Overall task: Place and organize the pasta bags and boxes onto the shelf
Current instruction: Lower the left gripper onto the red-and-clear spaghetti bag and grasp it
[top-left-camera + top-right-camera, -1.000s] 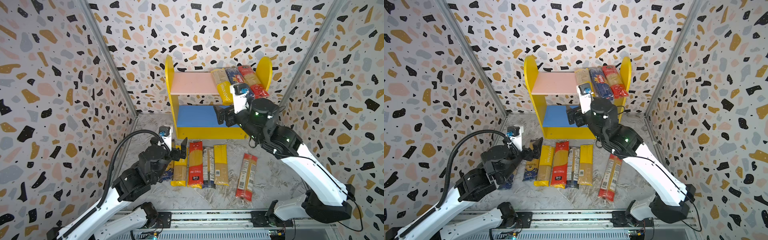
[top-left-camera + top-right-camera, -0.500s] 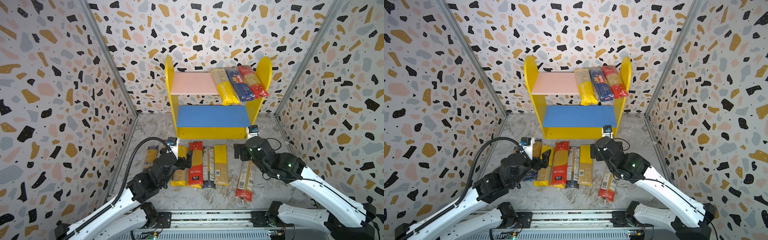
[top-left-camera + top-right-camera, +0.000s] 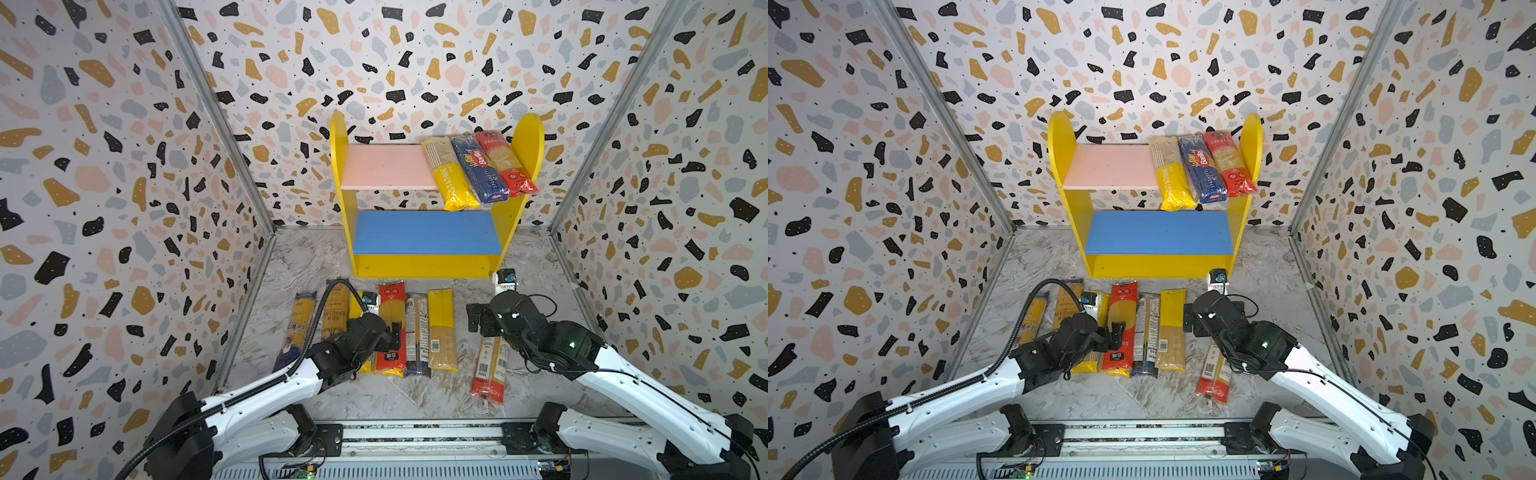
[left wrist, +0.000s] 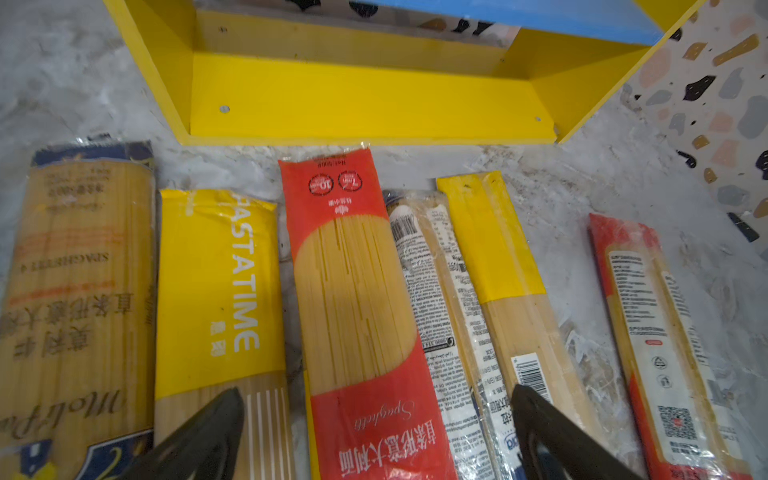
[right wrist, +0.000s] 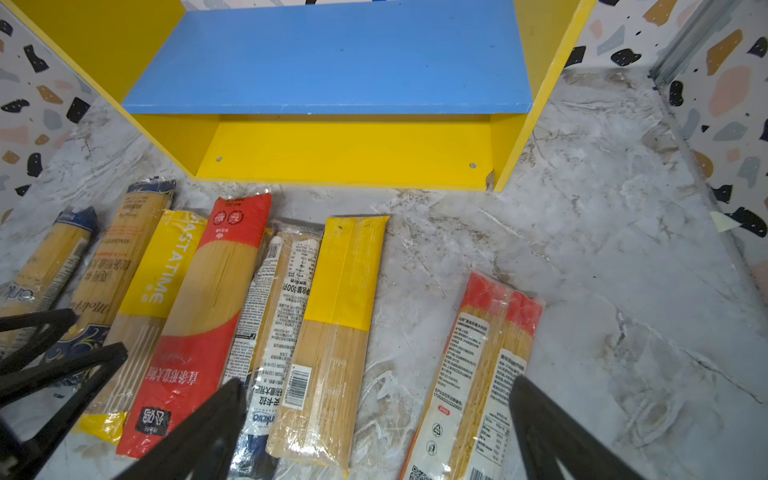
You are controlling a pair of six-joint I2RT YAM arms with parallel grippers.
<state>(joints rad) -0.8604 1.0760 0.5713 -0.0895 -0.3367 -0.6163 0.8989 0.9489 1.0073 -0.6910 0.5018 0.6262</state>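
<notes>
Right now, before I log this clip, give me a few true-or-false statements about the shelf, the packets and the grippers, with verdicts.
1. Three spaghetti packets lie on the pink upper board. True.
2. The blue lower board holds one packet. False: it is bare.
3. The left gripper and right gripper are open, holding nothing. True.
4. The lone red packet touches the yellow-topped packet. False: bare marble floor separates them.
</notes>
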